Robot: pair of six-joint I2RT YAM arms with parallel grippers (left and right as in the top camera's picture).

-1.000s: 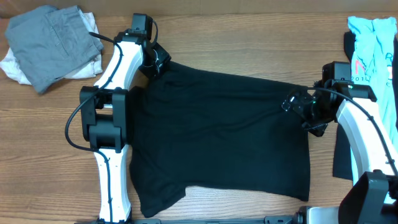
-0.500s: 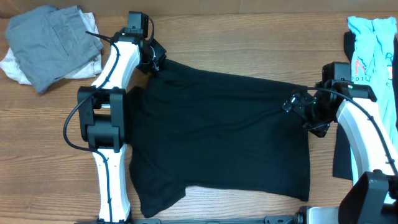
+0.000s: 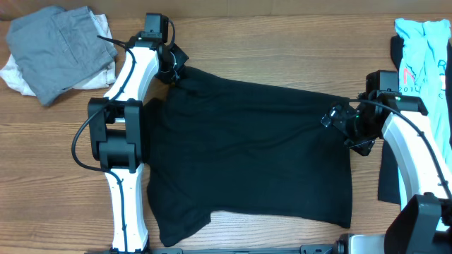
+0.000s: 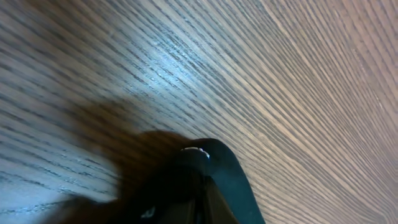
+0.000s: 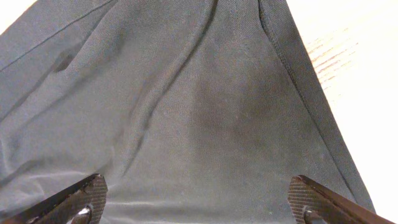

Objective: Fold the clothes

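Clothes lie in three places on the wooden table (image 3: 282, 42). The black T-shirt (image 3: 247, 148) is spread flat across the middle, one layer wide, plain and matte, with soft creases running through it. Its edge toward the robot is uneven, with a notch of bare wood showing near the left. From the right wrist view the weave looks fine and dark grey-black, with a stitched seam running down near the right edge.

At the far left corner of the table a grey piece (image 3: 60, 49) sits loosely folded on top of a white piece (image 3: 14, 74), which peeks out beneath it. At the far right edge lies a light-blue shirt (image 3: 424, 53) with red print, crumpled, and a strip of dark cloth (image 3: 387, 176) lies below it, beside the right arm.

The left gripper (image 3: 175, 70) sits at the T-shirt's far left corner, its fingers pressed together and pinching the cloth there — the left wrist view is blurred, showing mostly wood grain and a dark fingertip. The right gripper (image 5: 199, 199) hangs over the shirt's right edge with its fingers spread wide, one at each lower corner of its wrist view — nothing between them but the cloth lying beneath.
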